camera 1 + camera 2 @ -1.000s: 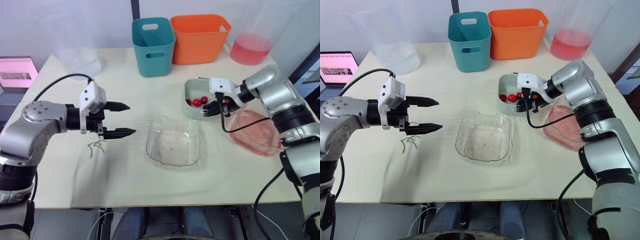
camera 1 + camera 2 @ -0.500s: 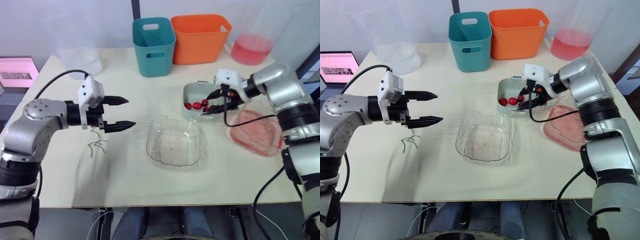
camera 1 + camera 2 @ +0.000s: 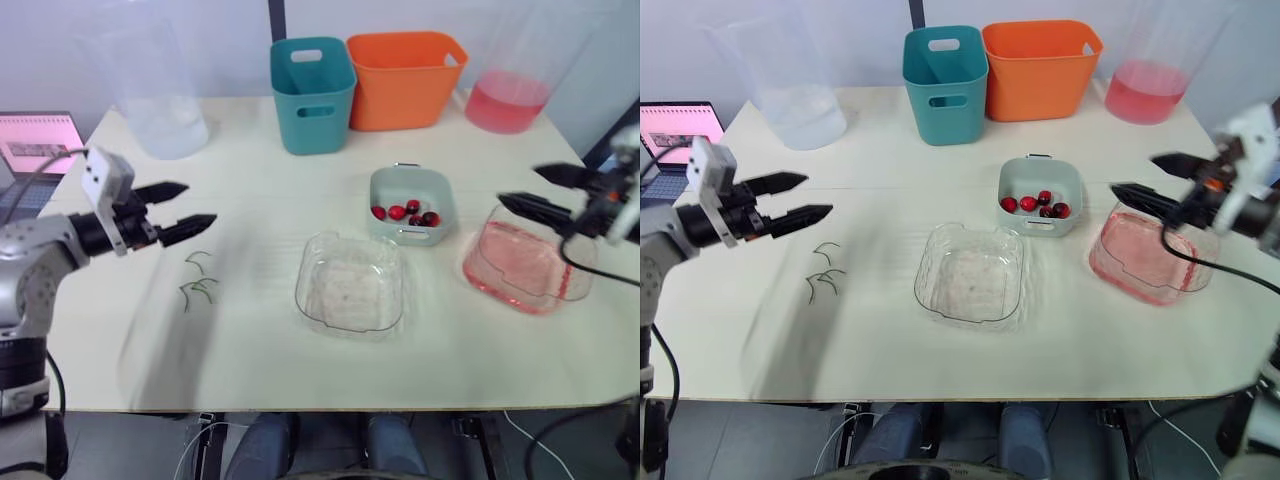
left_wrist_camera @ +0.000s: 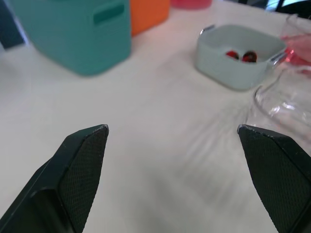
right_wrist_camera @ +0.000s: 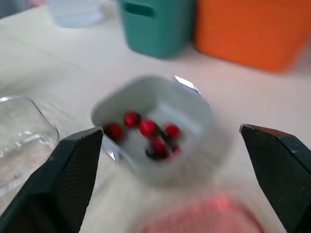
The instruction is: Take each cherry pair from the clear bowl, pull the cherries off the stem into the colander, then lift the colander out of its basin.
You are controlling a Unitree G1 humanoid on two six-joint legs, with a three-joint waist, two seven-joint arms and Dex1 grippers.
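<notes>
Left claw (image 3: pixel 200 202) and right claw (image 3: pixel 518 184) wide open, empty, over cream table (image 3: pixel 260 350), laptop (image 3: pixel 35 145) beside it

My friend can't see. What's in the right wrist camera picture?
A pale colander holding several red cherries sits on the table between the two wide-open black fingers of the right gripper. Beyond it stand a teal bin and an orange bin, and a clear bowl sits nearby.

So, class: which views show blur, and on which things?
Right wrist view: the colander and its cherries are smeared, though the fingers look crisp. Left eye view: the right gripper is streaked near the picture's edge. Left wrist view: the colander behind is soft, while that arm's fingers are sharp.
</notes>
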